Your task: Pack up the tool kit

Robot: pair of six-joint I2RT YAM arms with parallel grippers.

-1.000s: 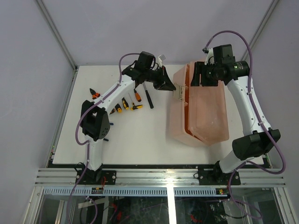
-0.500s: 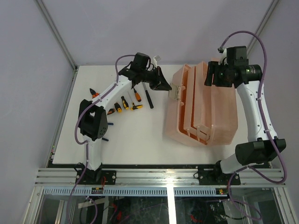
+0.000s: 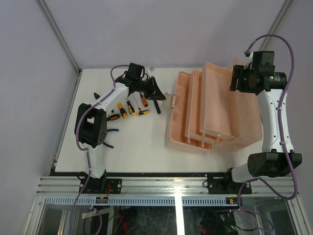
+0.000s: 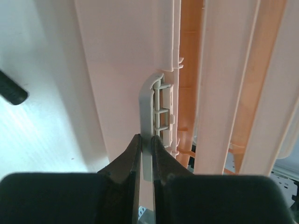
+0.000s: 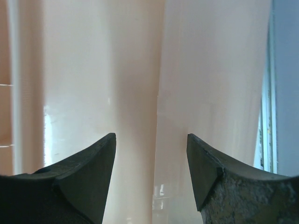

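At the front of the box [image 3: 182, 112], your left end effector [image 4: 146, 140] pinches the latch [image 4: 150, 105]; the right end effector [image 5: 150, 136] gapes. Likely light, bendy plastic: grip rims.

A white table [image 3: 142, 152] sits between pale grey walls [image 3: 29, 73] (a metal rail [image 3: 146, 185] edges its near side)

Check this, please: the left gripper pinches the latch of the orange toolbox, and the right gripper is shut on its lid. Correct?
Not quite. The left gripper does pinch the latch of the toolbox, but the right gripper is open: the right wrist view shows its fingers apart before the lid.
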